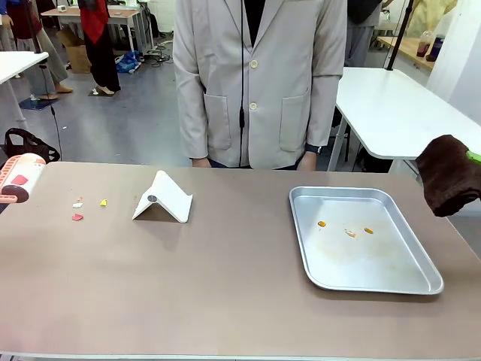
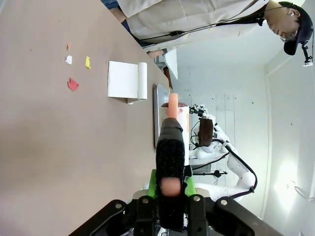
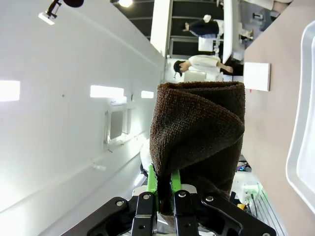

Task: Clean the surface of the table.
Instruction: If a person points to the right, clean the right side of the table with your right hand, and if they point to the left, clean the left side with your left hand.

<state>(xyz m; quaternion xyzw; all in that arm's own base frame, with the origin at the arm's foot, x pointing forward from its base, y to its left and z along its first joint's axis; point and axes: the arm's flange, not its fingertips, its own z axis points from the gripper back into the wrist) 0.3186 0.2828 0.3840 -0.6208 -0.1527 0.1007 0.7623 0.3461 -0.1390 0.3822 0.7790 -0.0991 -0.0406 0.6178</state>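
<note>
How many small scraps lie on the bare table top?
4, clustered left of the folded white card: a red scrap, a white scrap, a yellow scrap, a tiny orange scrap.

Right hand [image 3: 164,182] pinching brown cloth [image 3: 197,132]; table [image 3: 268,128], tray [image 3: 302,147] beyond.

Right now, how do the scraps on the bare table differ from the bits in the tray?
The scraps are red, white and yellow, on the bare table at the robot's left. The tray bits are orange and pale, inside the metal tray at its right. Both are small, loose clusters.
</note>
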